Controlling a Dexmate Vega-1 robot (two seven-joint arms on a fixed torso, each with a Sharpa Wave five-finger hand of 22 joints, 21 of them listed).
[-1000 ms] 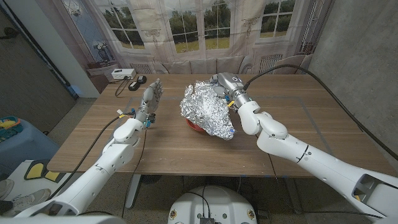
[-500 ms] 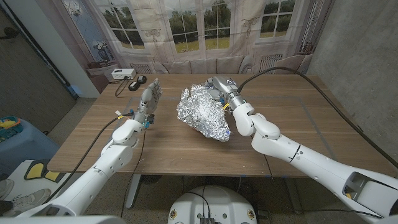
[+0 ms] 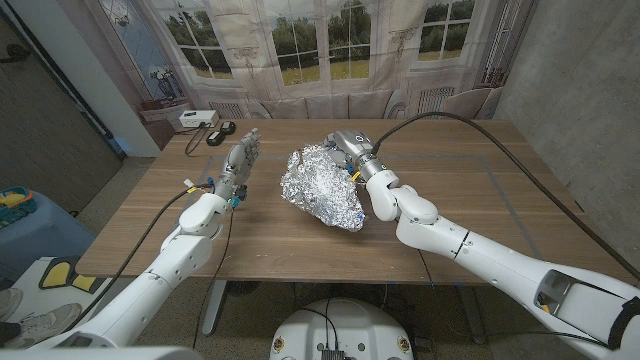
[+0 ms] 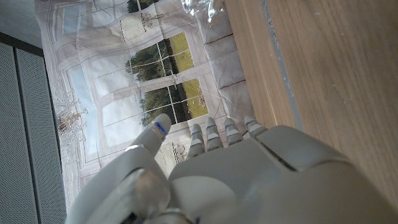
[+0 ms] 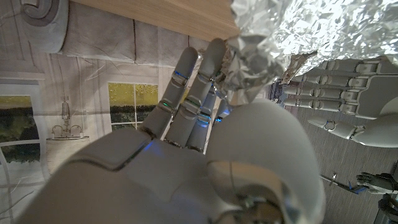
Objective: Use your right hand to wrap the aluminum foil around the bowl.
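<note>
Now the right hand presses against the far right side of the aluminum foil, which lies crumpled in a mound over the bowl at the middle of the wooden table.

In the right wrist view the fingers are bent towards the thumb, a crinkled fold of foil touching them; whether they pinch it I cannot tell. Since a second ago this hand has slid leftward across the table, and the foil mound has shifted left with it and sits lower; the red edge that showed under the foil's near side is now covered. The left hand stays where it was, upright on its edge left of the foil and apart from it, fingers straight and holding nothing. A white box and black items lie at the far left corner.
</note>
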